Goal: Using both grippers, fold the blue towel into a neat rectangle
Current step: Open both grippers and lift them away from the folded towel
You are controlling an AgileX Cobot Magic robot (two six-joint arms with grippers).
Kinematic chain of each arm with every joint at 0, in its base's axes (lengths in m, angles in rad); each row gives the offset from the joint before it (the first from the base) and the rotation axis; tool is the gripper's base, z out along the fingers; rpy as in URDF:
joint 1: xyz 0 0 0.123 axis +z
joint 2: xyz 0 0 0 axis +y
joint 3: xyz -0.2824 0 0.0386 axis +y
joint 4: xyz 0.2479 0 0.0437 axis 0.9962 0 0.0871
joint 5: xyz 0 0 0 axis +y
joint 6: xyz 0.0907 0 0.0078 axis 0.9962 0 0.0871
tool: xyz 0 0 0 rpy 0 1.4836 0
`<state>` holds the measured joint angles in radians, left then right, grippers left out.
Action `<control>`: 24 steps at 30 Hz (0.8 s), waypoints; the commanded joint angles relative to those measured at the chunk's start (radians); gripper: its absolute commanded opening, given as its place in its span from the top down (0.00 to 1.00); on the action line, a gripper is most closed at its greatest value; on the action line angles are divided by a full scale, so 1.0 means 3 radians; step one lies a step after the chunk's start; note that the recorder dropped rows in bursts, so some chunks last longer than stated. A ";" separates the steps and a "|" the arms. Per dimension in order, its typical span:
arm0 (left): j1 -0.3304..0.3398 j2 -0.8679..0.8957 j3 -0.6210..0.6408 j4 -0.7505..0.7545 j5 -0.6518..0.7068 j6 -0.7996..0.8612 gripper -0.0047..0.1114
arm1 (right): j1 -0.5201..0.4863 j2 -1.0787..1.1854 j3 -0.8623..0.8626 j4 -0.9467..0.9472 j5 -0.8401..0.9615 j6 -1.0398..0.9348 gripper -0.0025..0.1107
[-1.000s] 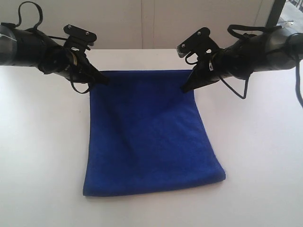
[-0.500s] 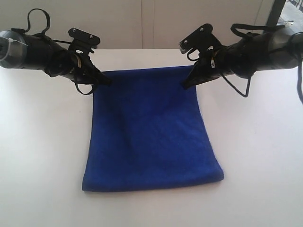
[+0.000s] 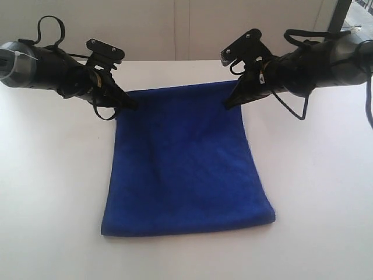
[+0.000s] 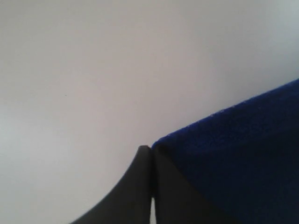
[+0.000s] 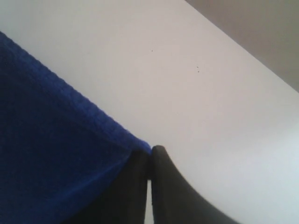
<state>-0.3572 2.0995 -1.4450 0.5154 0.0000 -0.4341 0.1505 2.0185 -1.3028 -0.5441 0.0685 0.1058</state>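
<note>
Royal-blue towel [image 3: 186, 169], near part flat on white table [image 3: 52, 198]; far corners pinched by left gripper [image 3: 133, 106] and right gripper [image 3: 228, 106].

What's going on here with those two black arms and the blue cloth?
A two-armed robot is folding a blue towel on a white table. The left hand and the right hand are each pinched shut on one far corner. The near end lies flat with a rounded, doubled-over edge, so one fold looks done.

Bright, even light washes the smooth white tabletop [image 3: 315, 192] almost to glare, leaving barely any shadows around the deep royal-blue microfibre towel [image 3: 186, 169]. Both wrist views are soft, and the black fingertips [image 4: 135, 191] are blurred close up.
</note>
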 commanded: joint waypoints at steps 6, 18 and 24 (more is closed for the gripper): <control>0.0089 0.0008 0.0004 0.0085 0.0231 -0.0022 0.58 | -0.0106 0.0127 -0.0005 -0.0016 0.0145 0.0016 0.73; 0.0098 0.0008 0.0002 0.0204 0.0252 -0.0012 0.48 | -0.0106 0.0128 -0.0005 -0.0010 0.0413 0.0292 0.64; 0.0185 0.0017 0.0002 0.0204 0.0211 -0.0052 0.33 | -0.0106 -0.0049 -0.0005 0.0107 0.0725 0.0372 0.64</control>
<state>-0.3095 2.1032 -1.4450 0.5688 0.0621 -0.4359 0.1215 2.0297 -1.3028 -0.5303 0.2665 0.2063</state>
